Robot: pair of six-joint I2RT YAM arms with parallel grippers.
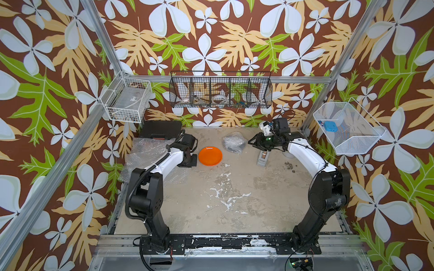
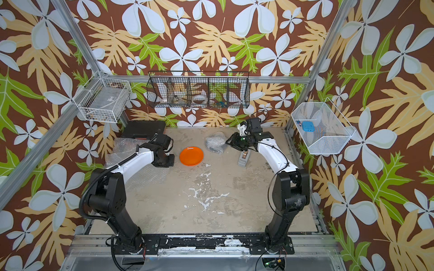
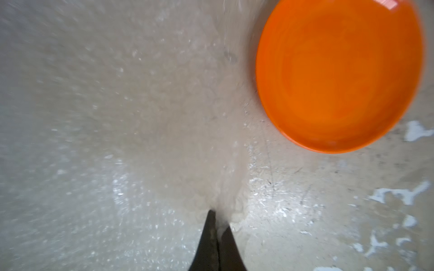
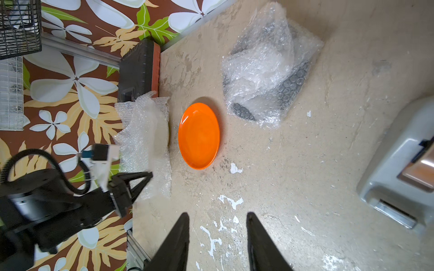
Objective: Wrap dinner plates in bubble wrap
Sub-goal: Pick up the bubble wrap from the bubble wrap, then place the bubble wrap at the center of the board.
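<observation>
The bright orange plate lies bare on the table, left of centre. A loose sheet of bubble wrap is spread to its left. My left gripper points down beside the plate, shut on the sheet's near edge, which bunches up between the fingers. Behind the plate sits a bundle of bubble wrap with a dark plate showing through it. My right gripper hovers open just right of that bundle, holding nothing.
A grey tape dispenser stands below the right gripper. A black case lies at the back left corner. Wire baskets hang on the walls above the table.
</observation>
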